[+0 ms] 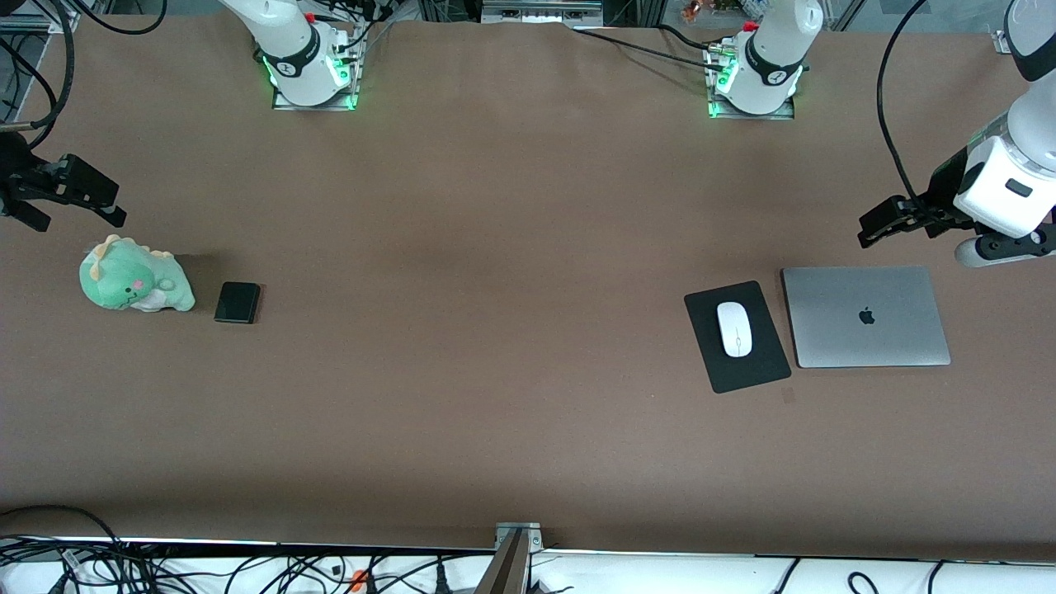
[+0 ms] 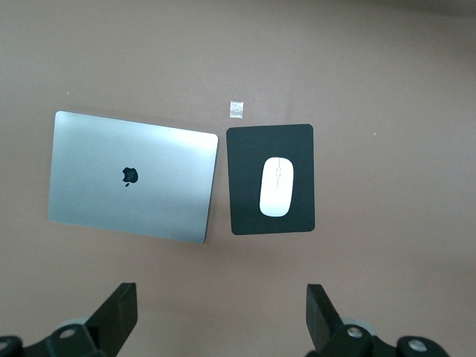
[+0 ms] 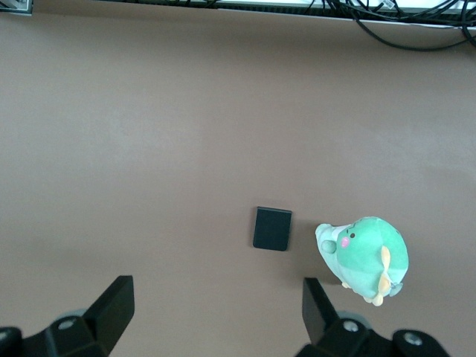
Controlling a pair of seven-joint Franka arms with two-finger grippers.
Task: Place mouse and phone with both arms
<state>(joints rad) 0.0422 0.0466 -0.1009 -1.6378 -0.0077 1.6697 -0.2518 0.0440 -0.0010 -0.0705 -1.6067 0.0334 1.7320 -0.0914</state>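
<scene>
The white mouse (image 1: 734, 329) lies on a black mouse pad (image 1: 737, 336) beside a closed silver laptop (image 1: 865, 316) toward the left arm's end of the table; it also shows in the left wrist view (image 2: 276, 187). The black phone (image 1: 238, 303) lies beside a green plush toy (image 1: 134, 284) toward the right arm's end; it also shows in the right wrist view (image 3: 272, 228). My left gripper (image 1: 895, 221) hangs open and empty above the table at the laptop's end. My right gripper (image 1: 62, 196) hangs open and empty above the table near the plush toy.
The laptop (image 2: 132, 176) and mouse pad (image 2: 271, 179) lie side by side, with a small pale scrap (image 2: 236, 108) next to the pad. The plush toy (image 3: 364, 257) sits close to the phone. Cables run along the table's front edge (image 1: 511, 549). The arm bases stand along the back.
</scene>
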